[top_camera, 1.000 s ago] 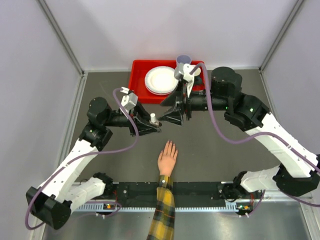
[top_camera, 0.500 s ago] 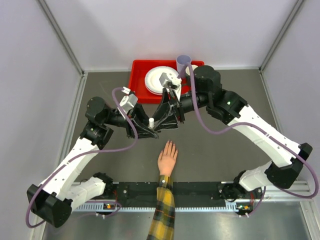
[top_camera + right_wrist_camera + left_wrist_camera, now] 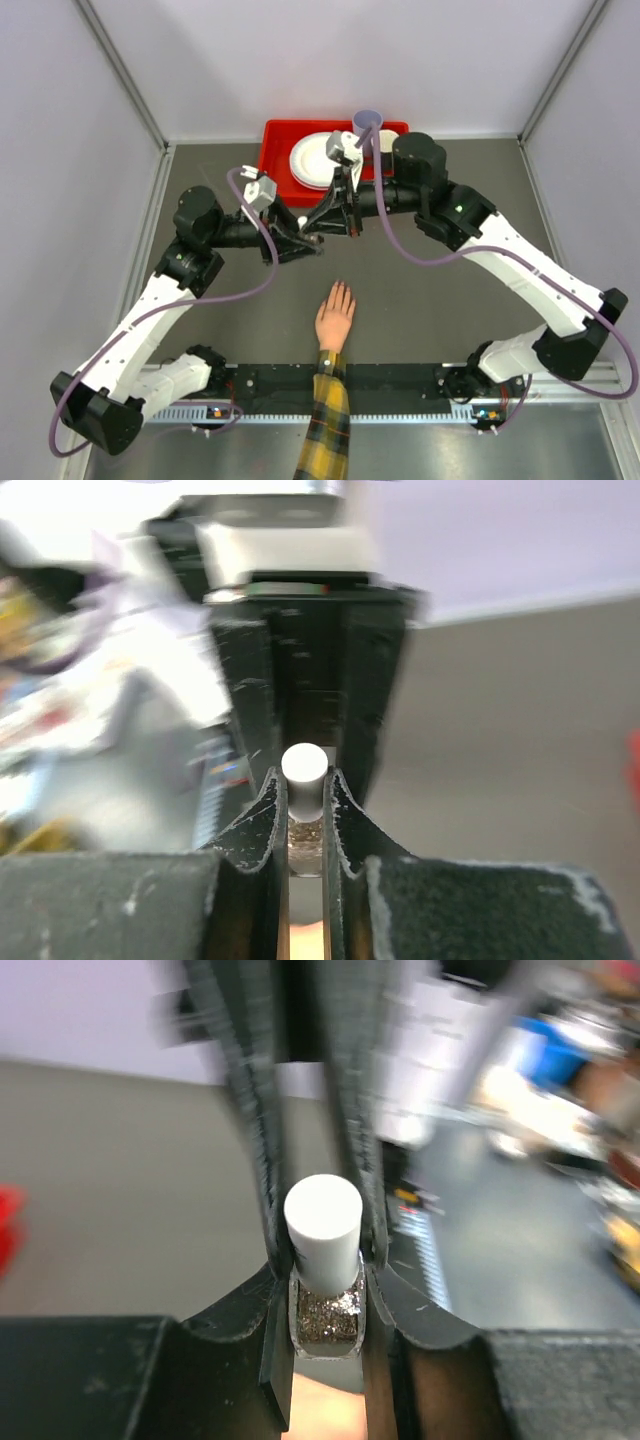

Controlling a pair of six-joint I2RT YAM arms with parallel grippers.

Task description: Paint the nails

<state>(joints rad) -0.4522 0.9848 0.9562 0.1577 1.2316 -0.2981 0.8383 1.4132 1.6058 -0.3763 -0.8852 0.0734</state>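
Note:
A peach hand (image 3: 335, 320) in a yellow plaid sleeve lies palm down near the front edge. Its nails (image 3: 340, 290) are tiny at the fingertips pointing away. Behind the hand and above the table, my left gripper (image 3: 305, 241) is shut on a small clear bottle of glitter polish (image 3: 325, 1317) with a white cap (image 3: 322, 1228). My right gripper (image 3: 326, 224) reaches in from the right and is shut on that cap (image 3: 305, 772), its jaws pinching both sides above the bottle body (image 3: 305, 840). A strip of peach hand (image 3: 320, 1415) shows below the bottle.
A red tray (image 3: 275, 152) at the back holds white plates (image 3: 318, 160), with a lavender cup (image 3: 367, 122) beside them. Grey walls close in both sides. A black rail (image 3: 400, 380) runs along the near edge.
My right gripper swung left from in front of the tray to the bottle and shut on its cap. The left gripper kept hold of the bottle and shifted slightly. The hand stayed still.

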